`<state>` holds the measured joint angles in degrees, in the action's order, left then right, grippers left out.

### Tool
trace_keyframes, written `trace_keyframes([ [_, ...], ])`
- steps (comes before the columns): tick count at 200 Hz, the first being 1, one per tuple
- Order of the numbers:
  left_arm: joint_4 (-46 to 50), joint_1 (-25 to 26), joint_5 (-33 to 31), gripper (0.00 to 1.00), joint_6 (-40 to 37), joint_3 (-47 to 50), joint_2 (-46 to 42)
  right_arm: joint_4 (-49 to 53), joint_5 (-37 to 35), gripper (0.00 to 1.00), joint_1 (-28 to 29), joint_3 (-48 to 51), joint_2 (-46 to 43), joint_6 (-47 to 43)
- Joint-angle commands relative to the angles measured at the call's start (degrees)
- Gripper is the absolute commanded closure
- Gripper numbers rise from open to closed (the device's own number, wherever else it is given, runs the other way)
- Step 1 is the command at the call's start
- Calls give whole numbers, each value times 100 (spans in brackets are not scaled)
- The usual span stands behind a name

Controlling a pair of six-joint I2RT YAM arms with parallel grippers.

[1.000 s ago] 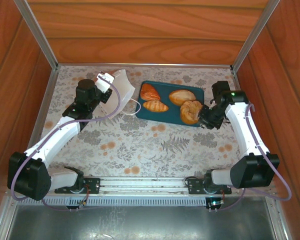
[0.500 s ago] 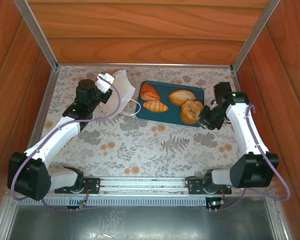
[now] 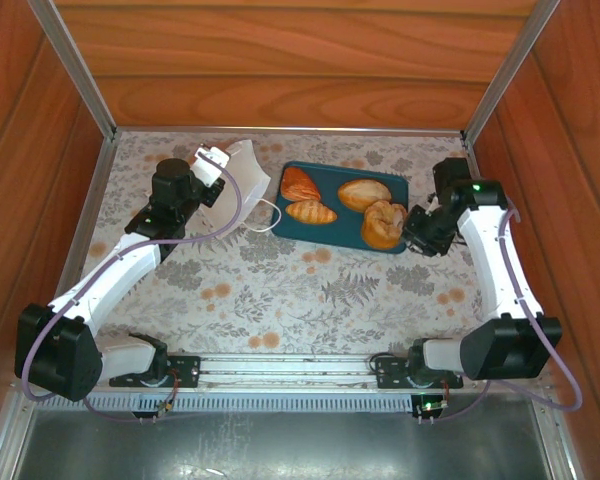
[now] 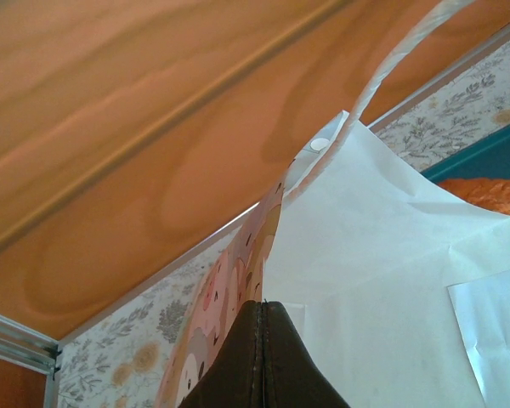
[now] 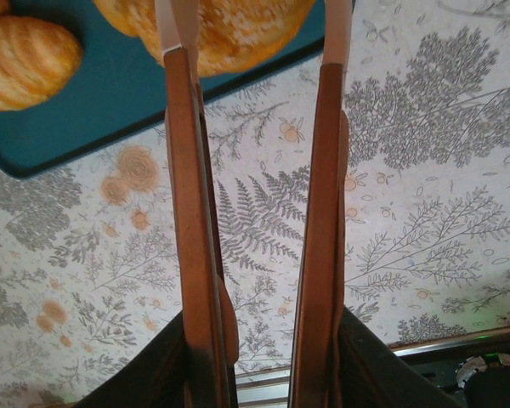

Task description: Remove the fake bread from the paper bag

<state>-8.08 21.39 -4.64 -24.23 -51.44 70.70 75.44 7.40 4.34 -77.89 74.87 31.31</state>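
Right gripper [image 3: 412, 228] is drawing back rightward from the teal tray [image 3: 342, 230] versus the prior frame, fingers apart and empty; four pieces of the fake bread [image 3: 383, 222] are lying on that tray. Left gripper [image 3: 208, 165] is pinching the rim of the paper bag [image 3: 248, 170], fingers together. Judgement: retreat should be running straight back, fingers wide, not nudging the nearest piece; bag contents cannot be seen.

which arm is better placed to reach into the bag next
Right. The right claw is open and empty beside the teal tray, free to move; the left claw is shut on the paper bag, holding it. The bag's inside is hidden.
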Motion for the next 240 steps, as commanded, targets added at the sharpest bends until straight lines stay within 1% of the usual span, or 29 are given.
trace_keyframes([
  [1, -174, -54, 158, 100, -151, 119, -138, 506, -210, 66, -64, -449, -292, -118],
  [10, -190, -47, 157, 100, -169, 146, -144, 574, -136, 68, -52, -606, -344, -162],
  [19, -210, -64, 186, 100, -187, 166, -169, 517, 53, 68, -51, -716, -438, -215],
  [34, -242, -97, 322, 100, -205, 197, -210, 175, 665, 69, 32, -798, -608, -316],
  [43, -264, -108, 444, 100, -205, 213, -228, -147, 1035, 70, 176, -792, -701, -349],
  [49, -284, -117, 507, 100, -213, 226, -238, -400, 1255, 70, 323, -777, -742, -348],
  [70, -341, -128, 614, 100, -134, 220, -228, -1299, 1584, 72, 1075, -677, -734, -336],
  [95, -370, -158, 667, 100, -23, 211, -206, -2265, 1949, 75, 1849, -514, -383, -378],
  [114, -400, -158, 710, 100, -21, 220, -177, -2974, 2052, 77, 2344, -406, -41, -398],
  [127, -405, -170, 678, 100, -21, 197, -131, -3279, 2040, 78, 2665, -459, 221, -464],
  [162, -405, -166, 694, 100, 65, 111, -59, -3495, 1561, 80, 3355, -789, 943, -724],
  [205, -414, -171, 778, 100, 120, 39, 12, -3483, 1509, 81, 3872, -1382, 1792, -932],
  [224, -412, -162, 844, 100, 151, 10, 45, -3534, 1508, 81, 3981, -1534, 1991, -935],
  [227, -414, -157, 866, 100, 161, 8, 49, -3556, 1510, 80, 3991, -1558, 2175, -926],
  [240, -414, -156, 928, 100, 212, -8, 41, -3559, 1495, 80, 4034, -1681, 2419, -915],
])
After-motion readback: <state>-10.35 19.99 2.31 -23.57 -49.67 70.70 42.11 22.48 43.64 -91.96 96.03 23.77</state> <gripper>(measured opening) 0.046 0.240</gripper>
